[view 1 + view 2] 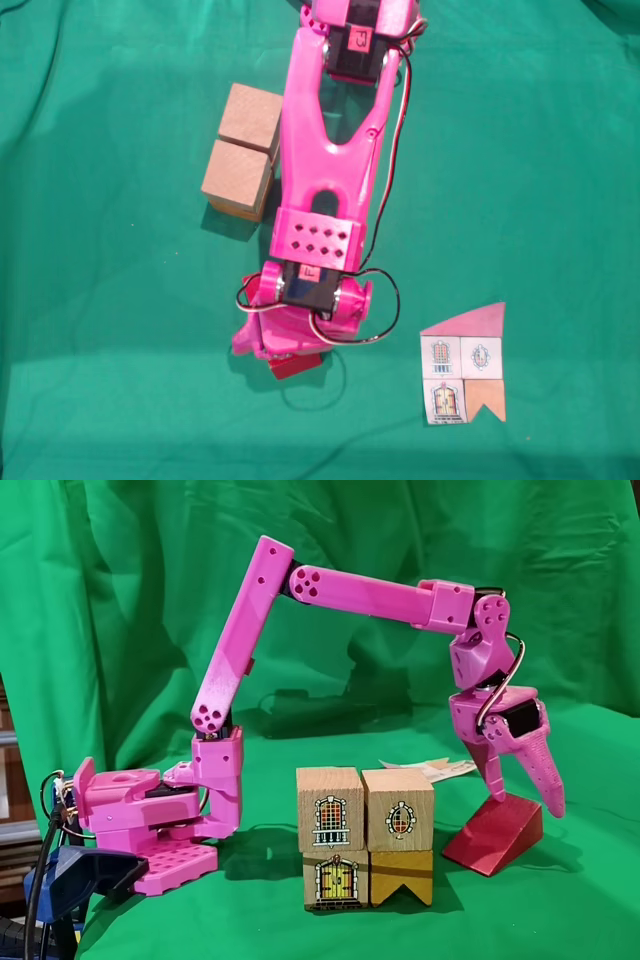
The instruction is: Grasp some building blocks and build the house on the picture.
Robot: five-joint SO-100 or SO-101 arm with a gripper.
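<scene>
Blocks (240,150) seen from above as two tan tops left of pink arm; dark red block (293,366) half hidden under tool (280,352); picture (464,367) lower right. From the side: four stacked blocks (365,837) showing window drawings, tool (515,788) straddling tilted red block (495,834) on green-clothed bench (560,910), grip uncertain.

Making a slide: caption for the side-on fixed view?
Pink arm's gripper hovers open at a dark red wedge block beside four stacked picture blocks on green cloth.
</scene>
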